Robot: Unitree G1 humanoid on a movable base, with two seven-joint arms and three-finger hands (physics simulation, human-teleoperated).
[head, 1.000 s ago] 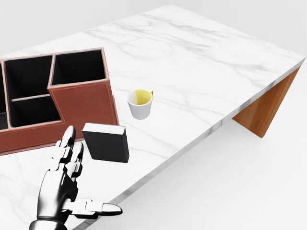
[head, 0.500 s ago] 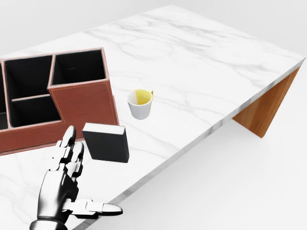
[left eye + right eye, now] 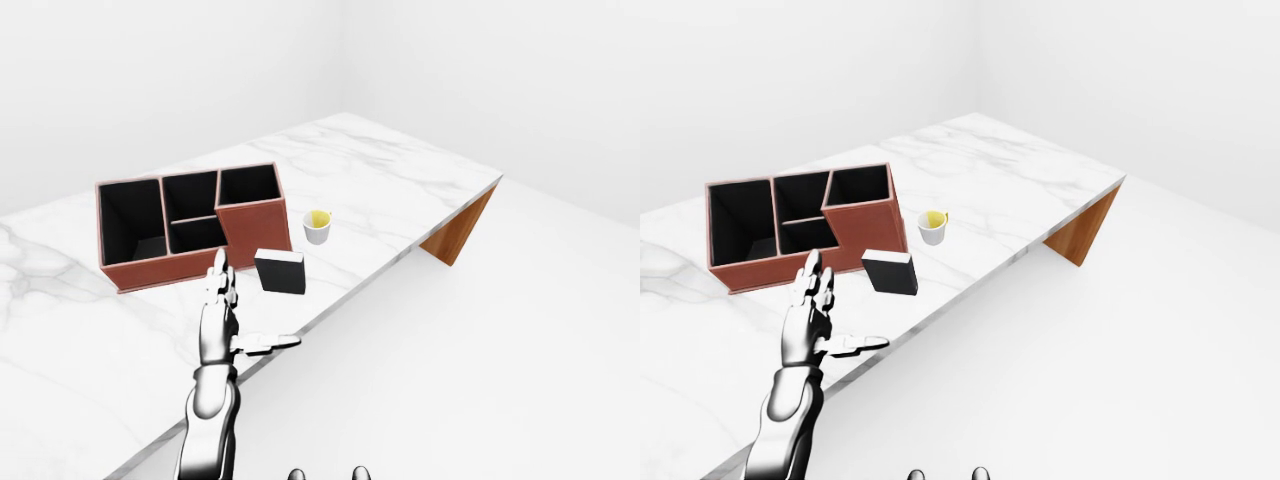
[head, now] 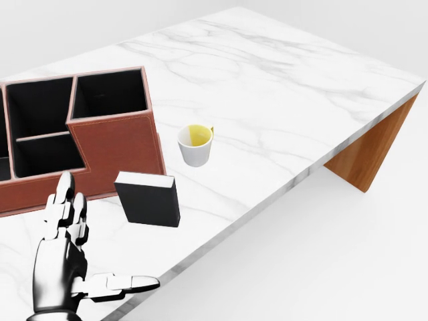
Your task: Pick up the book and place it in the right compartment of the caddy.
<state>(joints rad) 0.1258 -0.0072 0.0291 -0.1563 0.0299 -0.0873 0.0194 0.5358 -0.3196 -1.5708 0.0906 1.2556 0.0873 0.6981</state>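
The left hand (image 4: 67, 257) is held spread over the counter (image 4: 281, 87), its fingers (image 4: 63, 204) stretched straight toward the top of the head view and the thumb thrown out sideways to the right; nothing is gripped and nothing is touched. The book (image 4: 148, 198), a dark block with a pale page edge along its top, is seen to the right of the hand and level with the fingers, apart from them, with bare counter between. It rests on the counter just below the tall right end of the caddy (image 4: 120, 144), close to its wall; whether the two touch cannot be told. The book's long side runs across the head view, roughly square to the line of the fingers, so a reach toward the upper right with the thumb swung under or around one face is judged to be what the coming grasp depends on.

The right compartment (image 4: 109, 92) stands open beyond the book, up and to the right of the hand. A cup (image 4: 195, 145) sits farther right of the book, well clear of the hand.

Of the right hand, only fingertips (image 3: 360, 472) are glimpsed at the bottom edge of the left-eye view, so its state cannot be told; the left hand is plainly the nearer one.
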